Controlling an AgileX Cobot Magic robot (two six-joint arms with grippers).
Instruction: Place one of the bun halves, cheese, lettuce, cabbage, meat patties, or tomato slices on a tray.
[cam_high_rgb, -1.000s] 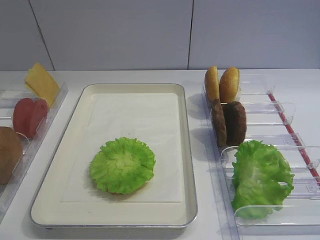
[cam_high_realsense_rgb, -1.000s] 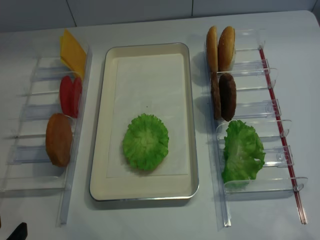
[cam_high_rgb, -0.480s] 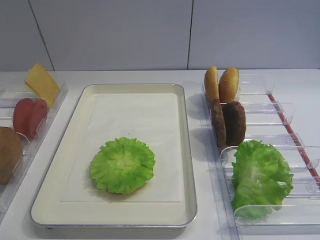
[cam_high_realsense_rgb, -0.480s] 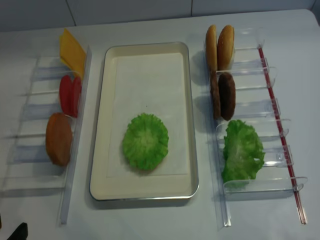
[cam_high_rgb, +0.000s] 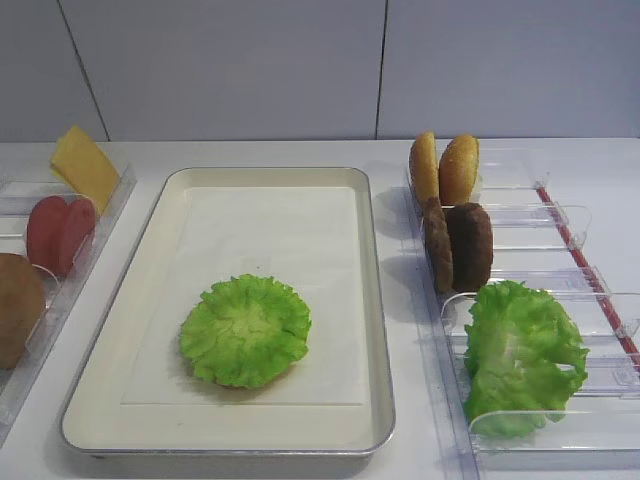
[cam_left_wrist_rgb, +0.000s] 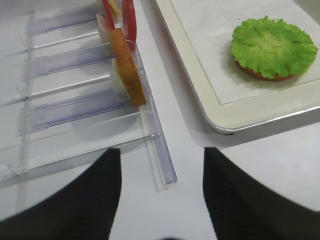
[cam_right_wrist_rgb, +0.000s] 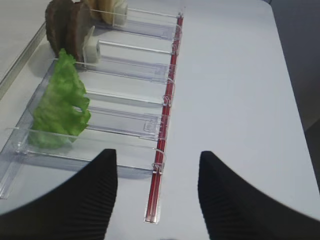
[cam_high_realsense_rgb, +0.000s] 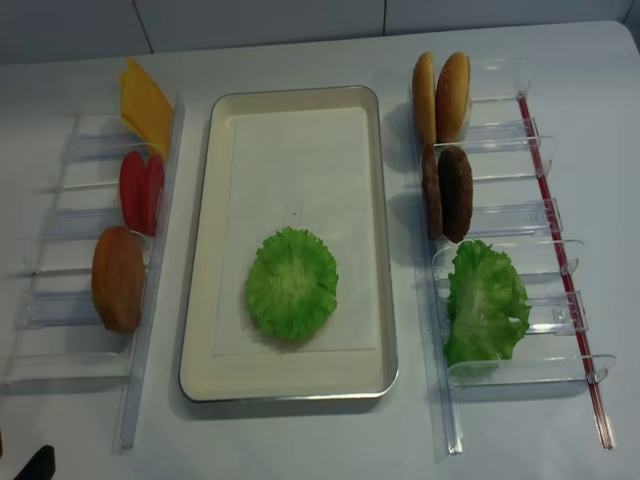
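Observation:
A frilly green lettuce (cam_high_rgb: 245, 330) (cam_high_realsense_rgb: 291, 283) (cam_left_wrist_rgb: 273, 46) lies on the cream tray (cam_high_rgb: 370, 300) (cam_high_realsense_rgb: 385, 250), with a bun half (cam_left_wrist_rgb: 260, 75) peeking out beneath it. Two bun halves (cam_high_rgb: 445, 168), two meat patties (cam_high_rgb: 460, 245) (cam_right_wrist_rgb: 67, 25) and the bunched cabbage leaves (cam_high_rgb: 520, 355) (cam_right_wrist_rgb: 57, 107) stand in the right rack. Cheese (cam_high_rgb: 85, 165), tomato slices (cam_high_rgb: 60, 232) (cam_left_wrist_rgb: 129, 20) and another bun half (cam_high_realsense_rgb: 118, 278) (cam_left_wrist_rgb: 129, 67) stand in the left rack. My right gripper (cam_right_wrist_rgb: 157, 153) hangs open and empty over the table at the right rack's near end. My left gripper (cam_left_wrist_rgb: 161, 150) is open and empty near the left rack's end.
Clear plastic racks (cam_high_realsense_rgb: 500, 225) (cam_high_realsense_rgb: 70, 250) flank the tray on both sides. A red strip (cam_right_wrist_rgb: 167, 100) runs along the right rack's outer edge. White tabletop (cam_right_wrist_rgb: 235, 100) stretches right of that rack, and a grey wall (cam_high_rgb: 300, 60) stands behind the table.

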